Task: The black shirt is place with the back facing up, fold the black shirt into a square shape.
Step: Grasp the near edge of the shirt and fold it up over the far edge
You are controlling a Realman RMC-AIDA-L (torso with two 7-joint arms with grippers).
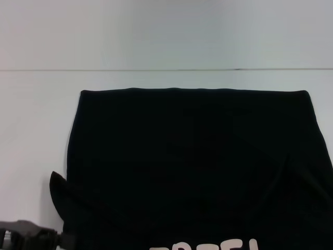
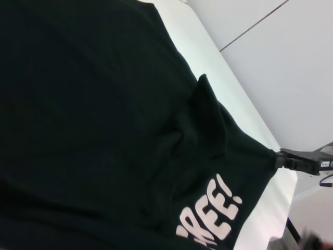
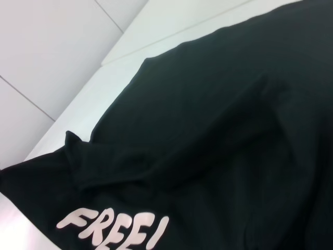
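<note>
The black shirt [image 1: 192, 156] lies spread over the white table [image 1: 31, 135] and fills most of the head view. It carries a white "FREE!" print [image 3: 117, 229] near its front edge, also seen in the left wrist view [image 2: 210, 216]. A pointed flap [image 1: 56, 182] sticks out at its left side. My left gripper [image 1: 57, 239] sits at the front left, right against the shirt's edge. In the left wrist view my right gripper [image 2: 281, 159] is shut on the shirt's edge, which is drawn to a point there. A raised fold [image 3: 208, 140] runs across the cloth.
The table's far edge [image 1: 166, 70] crosses the head view behind the shirt. Bare white tabletop shows beyond the shirt and along its left side. Pale tiled floor [image 2: 291, 62] lies past the table's side edge.
</note>
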